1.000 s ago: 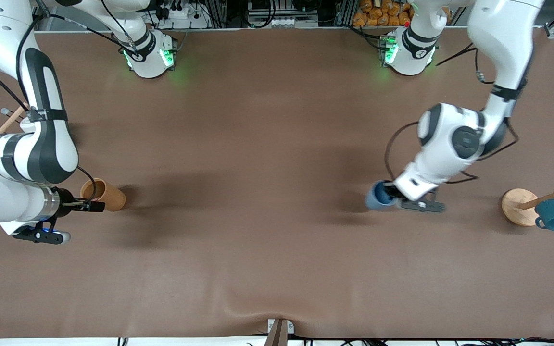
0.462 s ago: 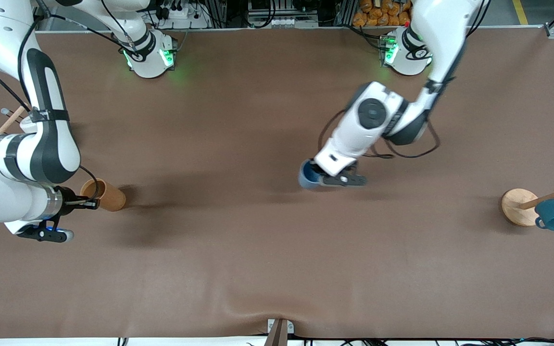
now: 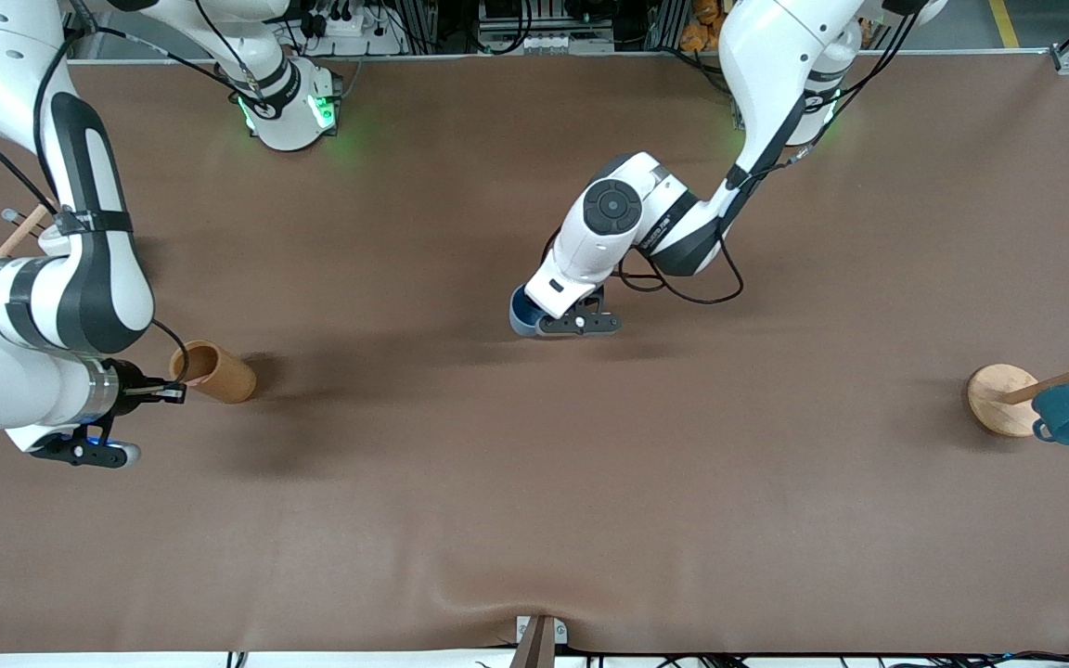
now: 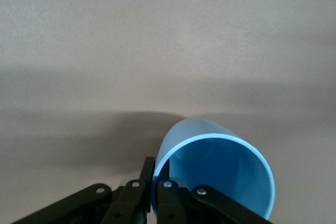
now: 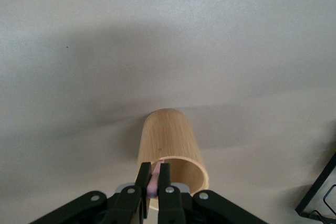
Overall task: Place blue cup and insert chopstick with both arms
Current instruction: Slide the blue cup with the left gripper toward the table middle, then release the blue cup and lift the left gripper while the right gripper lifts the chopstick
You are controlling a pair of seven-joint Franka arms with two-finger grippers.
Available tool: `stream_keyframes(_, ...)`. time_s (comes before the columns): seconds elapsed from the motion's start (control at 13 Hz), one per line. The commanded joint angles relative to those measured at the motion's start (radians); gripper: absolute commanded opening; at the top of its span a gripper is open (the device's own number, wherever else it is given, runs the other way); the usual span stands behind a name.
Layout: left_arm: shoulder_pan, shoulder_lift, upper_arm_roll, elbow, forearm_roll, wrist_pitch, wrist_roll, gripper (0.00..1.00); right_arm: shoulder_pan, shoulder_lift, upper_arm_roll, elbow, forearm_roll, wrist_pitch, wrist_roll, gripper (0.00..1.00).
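Blue cup [image 3: 524, 312], pinched by its rim in the left gripper [image 4: 153, 190], should go down upright mid-table, well apart from the brown cup [image 3: 216, 371] where the right gripper [image 5: 153, 184] pinches the chopstick [image 5: 155, 178].

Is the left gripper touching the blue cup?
Touching: the left wrist view shows the left gripper pinching the blue cup by its rim wall.
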Motion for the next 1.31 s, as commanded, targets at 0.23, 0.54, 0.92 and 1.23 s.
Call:
stream_keyframes(0.23,0.001,-0.050,0.008,0.098,0.046,-0.242,-0.058,1.00,-0.003,-0.041,0.006,0.007,-0.007,-0.030,0.015,0.00)
stream_keyframes(0.54,0.090,-0.122,0.011,0.284,0.047,-0.538,-0.063,1.00,0.002,-0.110,0.007,0.014,-0.010,-0.080,0.001,0.00)
stream_keyframes(0.92,0.329,-0.309,0.010,0.295,0.049,-0.600,-0.047,1.00,0.075,-0.170,0.015,0.095,-0.010,-0.130,-0.002,0.00)
stream_keyframes(1.23,0.453,-0.412,0.008,0.295,0.049,-0.724,0.121,1.00,0.213,-0.176,0.015,0.152,-0.008,-0.131,0.003,0.00)
